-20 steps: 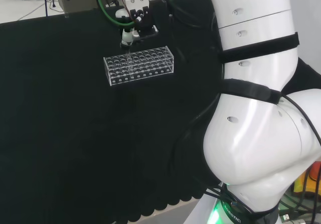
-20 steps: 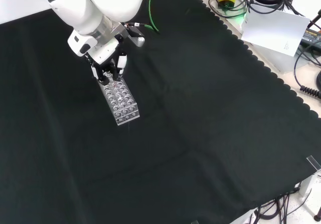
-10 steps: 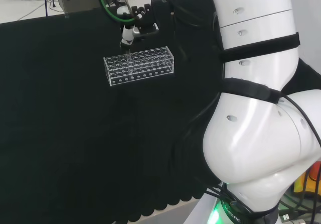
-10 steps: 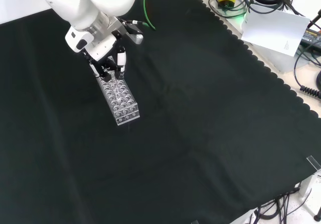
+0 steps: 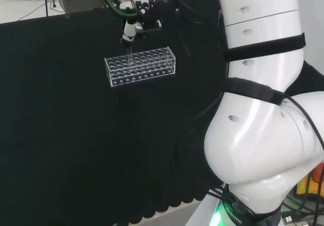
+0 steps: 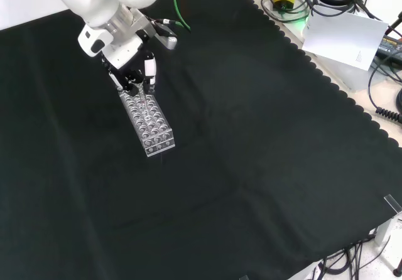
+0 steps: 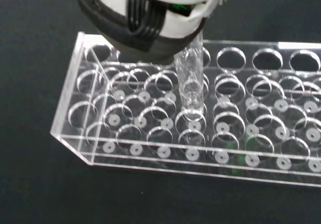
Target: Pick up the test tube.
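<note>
Black cloth is covering the worktop point(image 6: 264, 142), scalloped along its right edge in the front view; cables and a sheet of paper point(image 6: 342, 38) are lying beyond that edge. The hand point(image 6: 133, 73) is hanging over the far end of the clear rack point(image 6: 149, 123), fingers pinching the test tube point(image 7: 192, 78). In the wrist view the tube is standing upright, its rounded bottom just above the rack's top holes. The pickup looks largely done: the tube is grasped and apparently out of its hole, with only raising it well clear left.
</note>
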`<state>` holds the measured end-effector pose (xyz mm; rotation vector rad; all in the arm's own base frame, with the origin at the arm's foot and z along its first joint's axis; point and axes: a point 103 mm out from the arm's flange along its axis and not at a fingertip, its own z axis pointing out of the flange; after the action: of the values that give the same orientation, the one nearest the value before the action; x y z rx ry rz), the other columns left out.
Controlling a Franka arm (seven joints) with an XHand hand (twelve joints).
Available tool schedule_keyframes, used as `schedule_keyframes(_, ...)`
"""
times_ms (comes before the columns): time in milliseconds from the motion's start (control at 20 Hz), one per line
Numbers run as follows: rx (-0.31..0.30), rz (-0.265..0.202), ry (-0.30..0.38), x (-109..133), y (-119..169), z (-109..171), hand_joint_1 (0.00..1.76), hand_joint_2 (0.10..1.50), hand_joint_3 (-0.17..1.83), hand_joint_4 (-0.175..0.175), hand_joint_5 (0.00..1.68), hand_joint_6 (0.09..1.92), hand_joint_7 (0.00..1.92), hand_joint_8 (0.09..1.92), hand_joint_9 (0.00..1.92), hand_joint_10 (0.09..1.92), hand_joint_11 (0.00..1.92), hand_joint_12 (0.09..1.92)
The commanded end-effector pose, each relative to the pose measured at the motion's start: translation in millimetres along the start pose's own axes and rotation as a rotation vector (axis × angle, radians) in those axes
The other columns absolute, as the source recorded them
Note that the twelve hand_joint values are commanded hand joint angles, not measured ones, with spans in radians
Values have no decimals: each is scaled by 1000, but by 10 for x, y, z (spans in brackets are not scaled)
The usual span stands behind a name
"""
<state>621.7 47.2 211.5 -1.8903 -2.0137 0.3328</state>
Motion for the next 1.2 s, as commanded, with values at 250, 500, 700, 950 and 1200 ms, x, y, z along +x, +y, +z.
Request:
schedule_keyframes(250,-8,-21,21,27,-40,-211,1232,640,598,-175,1446,308,1890,96,1850,87,1493,710)
schedule_keyframes(500,-9,-24,57,7,-106,-389,1232,631,611,-175,1448,312,1900,98,1858,87,1507,704)
schedule_keyframes(700,-8,-24,91,-26,-171,-553,1232,628,618,-175,1449,314,1903,98,1860,87,1511,702)
schedule_keyframes(950,-6,-33,114,-58,-256,-760,1232,624,623,-175,1449,316,1905,98,1862,87,1511,699)
schedule_keyframes(1200,-20,-52,108,-53,-359,-996,1232,622,628,-175,1449,318,1905,98,1863,87,1511,696)
